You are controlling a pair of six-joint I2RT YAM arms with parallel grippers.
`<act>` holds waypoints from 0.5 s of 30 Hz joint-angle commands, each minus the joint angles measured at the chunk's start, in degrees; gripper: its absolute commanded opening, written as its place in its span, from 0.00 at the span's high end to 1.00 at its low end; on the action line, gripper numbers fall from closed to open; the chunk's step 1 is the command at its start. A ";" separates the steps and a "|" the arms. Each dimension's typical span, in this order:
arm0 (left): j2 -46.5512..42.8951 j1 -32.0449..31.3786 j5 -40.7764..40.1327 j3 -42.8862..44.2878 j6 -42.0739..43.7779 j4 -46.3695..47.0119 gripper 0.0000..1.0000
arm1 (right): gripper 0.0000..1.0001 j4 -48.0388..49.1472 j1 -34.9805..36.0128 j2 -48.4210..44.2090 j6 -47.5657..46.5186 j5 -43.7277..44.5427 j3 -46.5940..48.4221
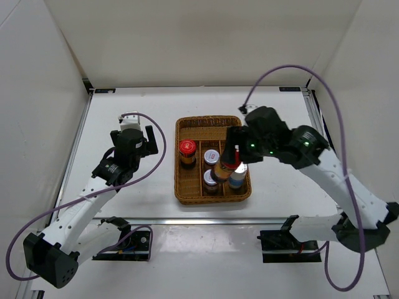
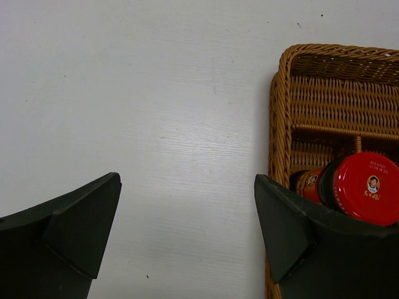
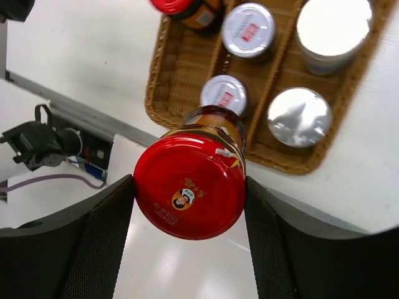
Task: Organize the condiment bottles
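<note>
A brown wicker divided tray [image 1: 206, 121] stands mid-table. Its left compartment holds a red-capped bottle [image 1: 187, 149]. The middle one holds two short jars with silver lids [image 1: 211, 156] [image 1: 211, 181]. A silver-capped bottle [image 1: 237, 178] stands at the right; the right wrist view shows two silver-capped bottles [image 3: 333, 25] [image 3: 299, 116]. My right gripper [image 3: 189, 180] is shut on the second red-capped bottle [image 3: 187, 196], held tilted above the tray's near part [image 1: 223, 169]. My left gripper [image 2: 187, 230] is open and empty over bare table, just left of the tray [image 2: 279, 106].
White walls enclose the table on three sides. A metal rail [image 1: 206, 219] runs along the near edge, with black clamps [image 1: 134, 243] [image 1: 280, 240] and purple cables below it. The tray's far compartment [image 1: 209, 132] holds nothing.
</note>
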 commanded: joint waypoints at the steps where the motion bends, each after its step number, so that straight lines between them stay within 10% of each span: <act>1: -0.40 -0.24 -1.00 1.63 -0.30 0.87 0.01 | 1.00 10.25 4.75 4.72 -1.60 0.38 5.06; 15: -0.40 -0.24 -1.53 1.63 -0.30 0.87 0.01 | 1.00 21.33 9.96 21.61 -3.01 0.74 4.98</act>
